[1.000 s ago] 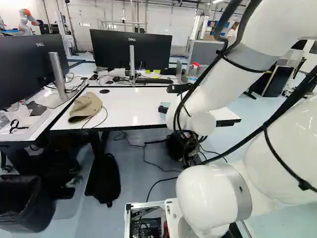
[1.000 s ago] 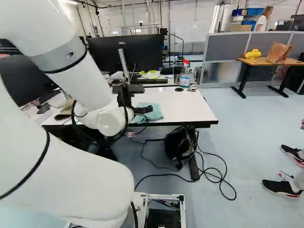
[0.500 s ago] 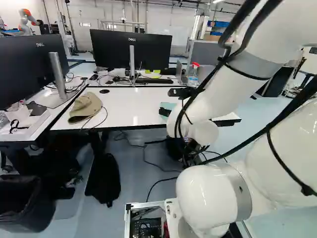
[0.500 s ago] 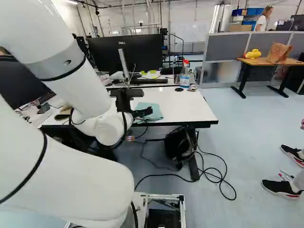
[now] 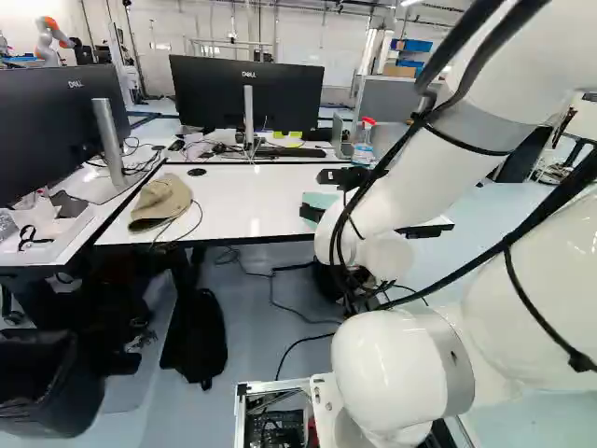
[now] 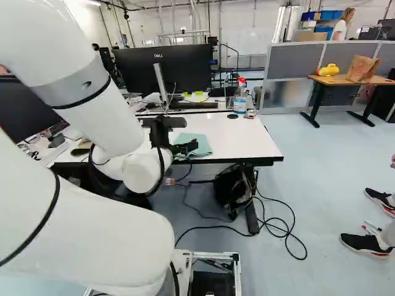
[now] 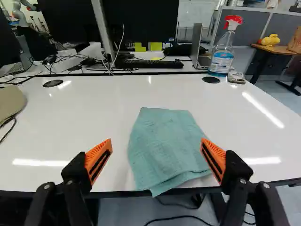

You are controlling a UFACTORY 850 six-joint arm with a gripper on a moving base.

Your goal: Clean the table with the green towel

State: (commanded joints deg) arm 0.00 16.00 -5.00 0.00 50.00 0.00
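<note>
Showing small pale brand lettering (image 5: 248,74) high on back of middle monitor (image 5: 233,98). Showing matching pale lettering (image 5: 76,84) on back of left monitor (image 5: 47,131), at left edge of left base view. Appearing on middle monitor in right base view too. Carrying print too small to read on blue-and-white label (image 7: 221,62) of red-topped spray bottle (image 7: 223,46).

The arm (image 5: 396,191) partly hides the towel (image 5: 320,200) (left base view).
</note>
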